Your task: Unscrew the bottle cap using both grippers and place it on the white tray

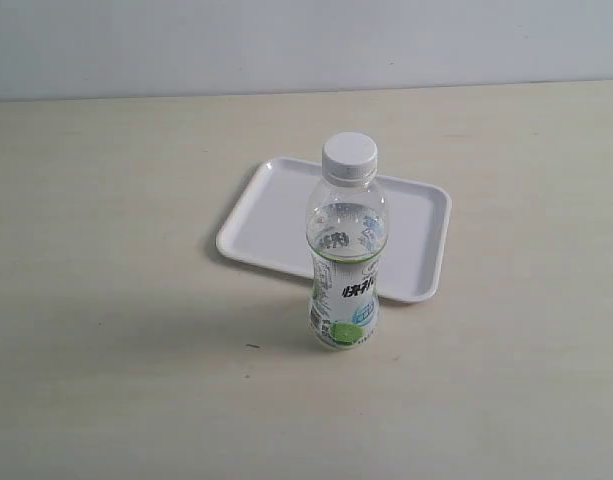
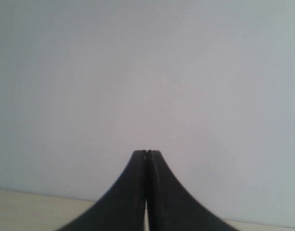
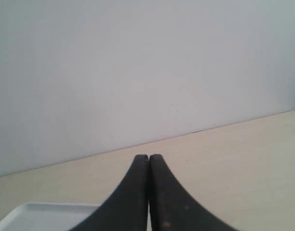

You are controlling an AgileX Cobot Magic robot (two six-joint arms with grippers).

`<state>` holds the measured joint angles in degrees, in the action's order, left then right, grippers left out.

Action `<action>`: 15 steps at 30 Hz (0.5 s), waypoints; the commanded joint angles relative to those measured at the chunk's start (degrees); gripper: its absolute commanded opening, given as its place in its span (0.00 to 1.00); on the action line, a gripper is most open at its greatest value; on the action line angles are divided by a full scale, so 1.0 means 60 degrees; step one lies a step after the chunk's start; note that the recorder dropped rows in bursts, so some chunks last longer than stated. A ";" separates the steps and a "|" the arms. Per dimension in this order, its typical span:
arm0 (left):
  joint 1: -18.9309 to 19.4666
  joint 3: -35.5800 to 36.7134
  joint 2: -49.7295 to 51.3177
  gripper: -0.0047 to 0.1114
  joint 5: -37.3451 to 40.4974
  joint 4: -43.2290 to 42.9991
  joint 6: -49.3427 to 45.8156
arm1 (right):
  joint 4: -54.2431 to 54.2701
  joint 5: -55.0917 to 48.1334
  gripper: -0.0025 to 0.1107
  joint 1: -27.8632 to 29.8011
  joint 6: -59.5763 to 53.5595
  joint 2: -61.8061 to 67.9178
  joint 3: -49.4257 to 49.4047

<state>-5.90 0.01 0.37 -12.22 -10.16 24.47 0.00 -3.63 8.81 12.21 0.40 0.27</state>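
Observation:
A clear bottle [image 1: 345, 270] with a white-and-green label stands upright on the table, just in front of the white tray [image 1: 274, 215]. Its white ribbed bottle cap [image 1: 349, 157] sits screwed on the neck. Neither arm shows in the exterior view. In the left wrist view my left gripper [image 2: 147, 153] is shut with nothing in it, its black jaws pressed together against the pale wall. My right gripper [image 3: 148, 157] is likewise shut and empty above the table. A corner of the white tray [image 3: 36, 216] shows in the right wrist view.
The beige table [image 1: 106, 350] runs back to a pale wall [image 1: 306, 40]. A small dark speck [image 1: 252, 347] lies on the table left of the bottle's base.

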 commanded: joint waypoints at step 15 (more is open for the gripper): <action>0.0015 -0.0002 -0.0061 0.04 0.0082 0.0043 0.0960 | 0.0000 0.0063 0.02 0.0027 -0.0015 -0.0067 -0.0045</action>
<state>-5.90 0.01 0.37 -12.05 -10.16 29.64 0.00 -3.63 8.81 12.21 0.40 0.27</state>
